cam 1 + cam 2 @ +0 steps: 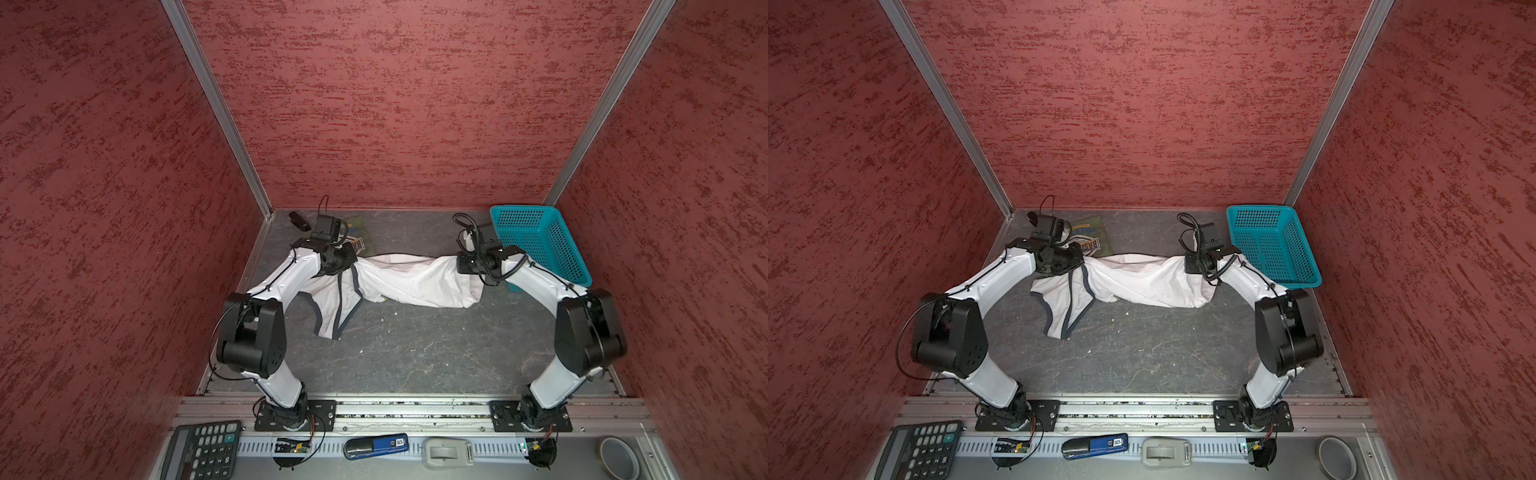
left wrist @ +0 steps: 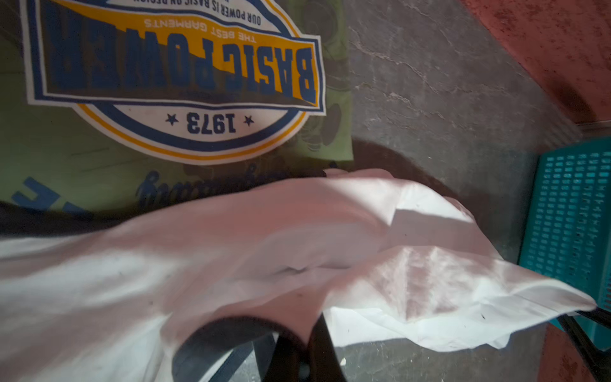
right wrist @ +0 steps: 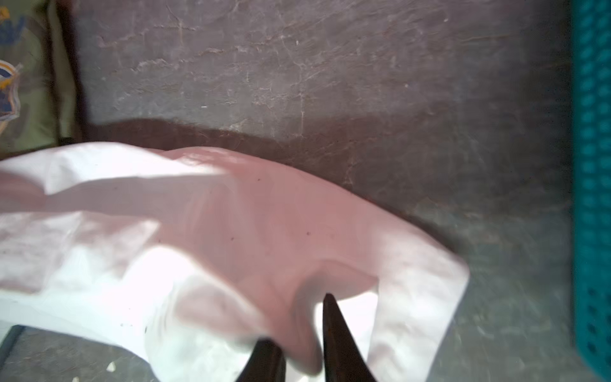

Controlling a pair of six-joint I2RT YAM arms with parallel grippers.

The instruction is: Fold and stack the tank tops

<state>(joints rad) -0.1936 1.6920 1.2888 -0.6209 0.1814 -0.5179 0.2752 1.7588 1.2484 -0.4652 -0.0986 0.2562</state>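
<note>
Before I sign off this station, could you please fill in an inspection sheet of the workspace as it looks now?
Surface: dark grey mat, scuffed, with a few pale specks.
Job's things: white tank top stretched unfolded between both grippers; olive green tank top lies flat, badge up, far left.
Clutter: turquoise basket far right; calculator and tape roll on the front ledge.
Grippers: left gripper shut on the white tank top; right gripper has cloth between its fingers, grip unclear.
Cables: coiled black cable along the right wrist.
Surroundings: red textured walls, aluminium posts.
</note>
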